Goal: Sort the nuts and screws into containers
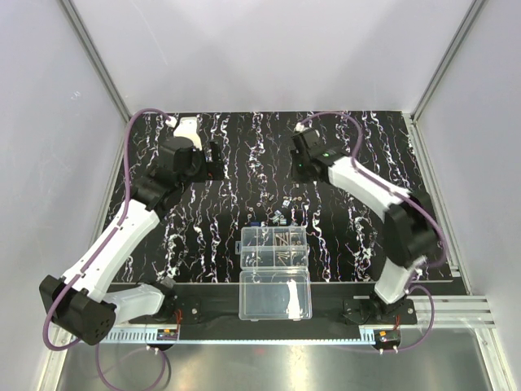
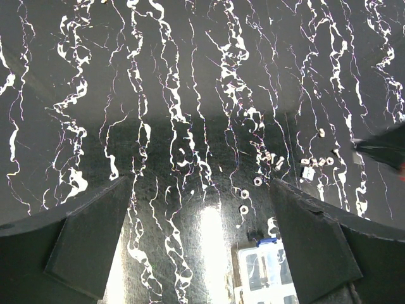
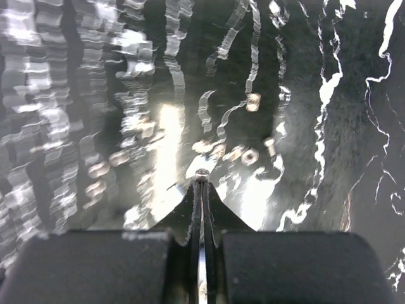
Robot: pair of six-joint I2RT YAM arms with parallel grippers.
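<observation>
My right gripper [image 3: 202, 180] is shut, with a tiny silvery screw [image 3: 202, 173] pinched at the very tip of its jaws, above the mat. Below it loose nuts [image 3: 250, 156] and more small parts lie blurred. In the top view the right gripper [image 1: 299, 174] hangs over the far middle of the mat, beyond the scatter of screws and nuts [image 1: 282, 217]. The containers [image 1: 274, 246] hold several parts. My left gripper [image 2: 201, 183] is open and holds nothing, high above the mat; nuts [image 2: 243, 193] and screws [image 2: 278, 162] lie ahead of its right finger.
The undivided clear lid half [image 1: 275, 295] lies open toward the arm bases. A small blue piece [image 2: 267, 241] sits at the box's far edge. The black mat [image 1: 203, 220] with white streaks is bounded by metal rails and white walls.
</observation>
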